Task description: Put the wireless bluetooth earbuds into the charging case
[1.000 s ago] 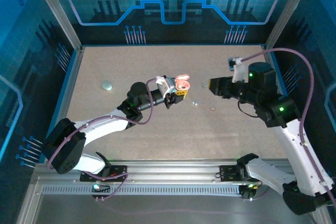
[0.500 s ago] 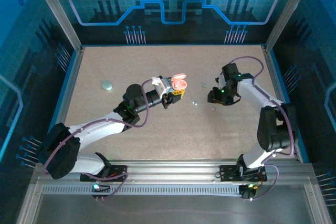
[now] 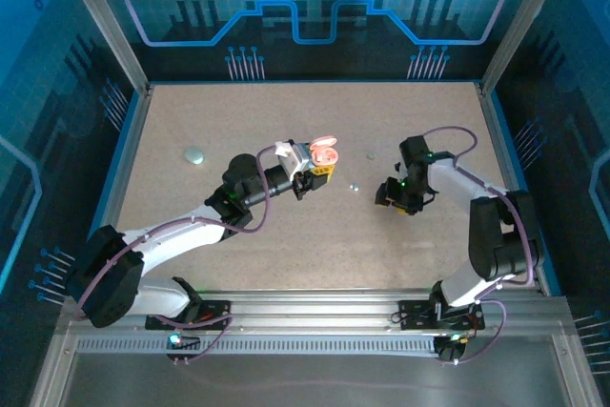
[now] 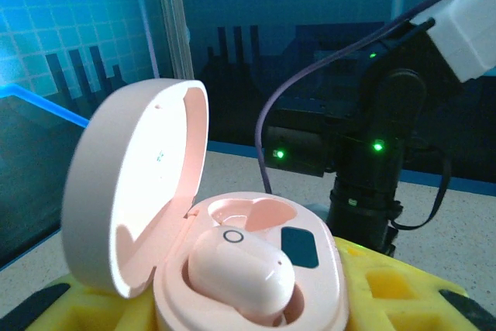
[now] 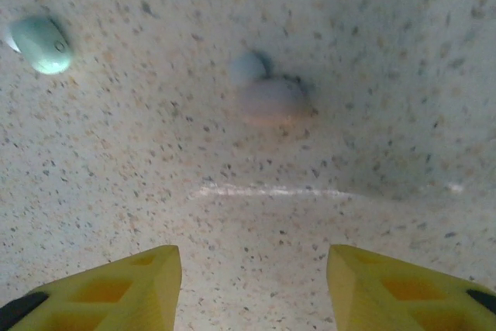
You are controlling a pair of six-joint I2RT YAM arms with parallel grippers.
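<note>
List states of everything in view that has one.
Pink case: lid open, in left gripper.
Seated bud: in case; second slot empty.
Left gripper: shut on pink case.
Right gripper: open, empty, over table.
Pink bud: loose on table.
Mint bud: loose on table.
Green case: on table, looks closed.

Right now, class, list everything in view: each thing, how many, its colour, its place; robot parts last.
table: one, speckled beige, beneath all
charging case: one, pink, open, gripped
seated earbud: one, pink, inside that case
pinkish earbud: one, blurred, table right of centre
pale blue earbud: one, table centre
whitish earbud: one, beyond the pale blue one
oval case: one, pale green, table's left side
left end effector: one, yellow-fingered, shut on the charging case
right end effector: one, yellow-fingered, open, facing the pinkish earbud
</note>
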